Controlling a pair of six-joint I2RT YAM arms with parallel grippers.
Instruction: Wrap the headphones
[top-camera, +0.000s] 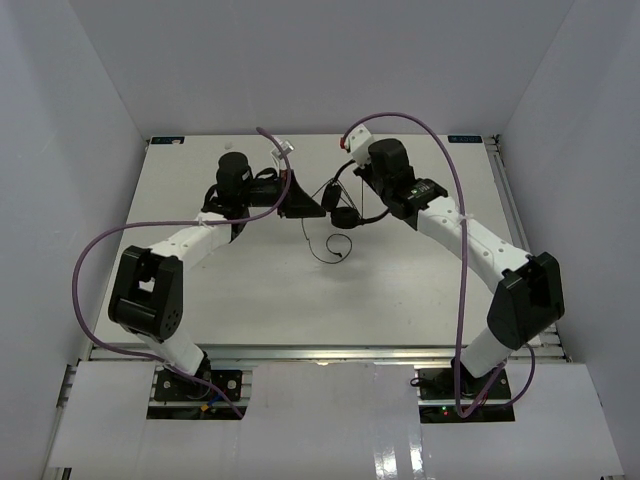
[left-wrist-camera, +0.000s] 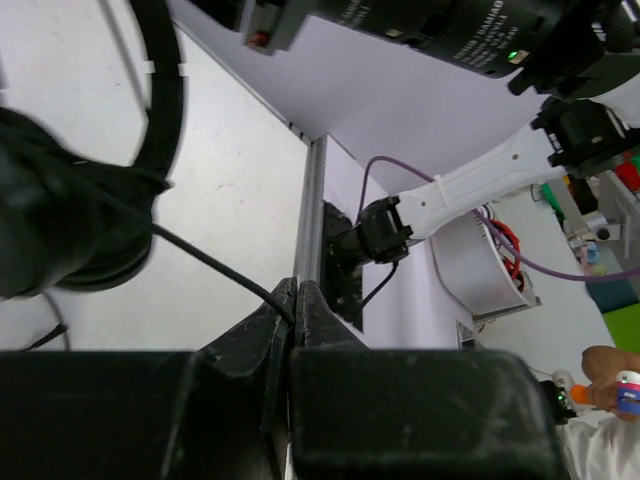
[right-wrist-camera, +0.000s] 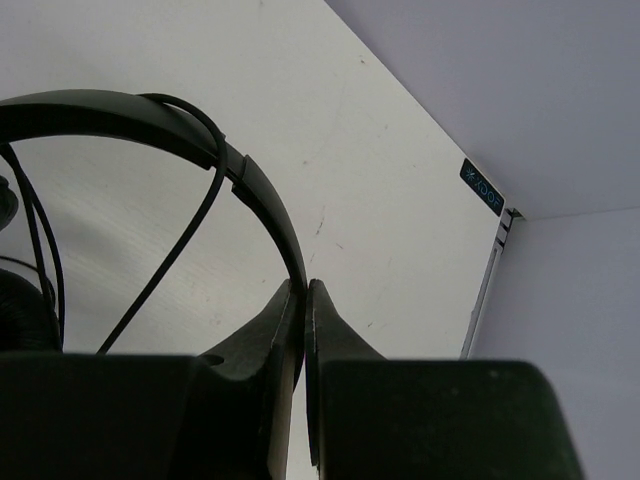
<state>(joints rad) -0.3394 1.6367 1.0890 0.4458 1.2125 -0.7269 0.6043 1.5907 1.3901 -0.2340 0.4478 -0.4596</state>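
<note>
The black headphones (top-camera: 347, 214) hang above the table middle, between my two grippers. My right gripper (top-camera: 352, 196) is shut on the thin arched headband (right-wrist-camera: 150, 108); in the right wrist view the band runs down into the closed jaws of the gripper (right-wrist-camera: 304, 290). My left gripper (top-camera: 316, 204) is shut on the thin black cord (left-wrist-camera: 205, 260), which enters its fingertips (left-wrist-camera: 296, 292). A round padded earcup (left-wrist-camera: 60, 235) hangs at the left of the left wrist view. The loose end of the cord (top-camera: 337, 249) droops in a loop onto the table.
The white table (top-camera: 250, 270) has metal rails at its edges and purple-white walls around it. Thick purple robot cables (top-camera: 455, 190) arc over both arms. The right arm (left-wrist-camera: 470, 185) shows in the left wrist view.
</note>
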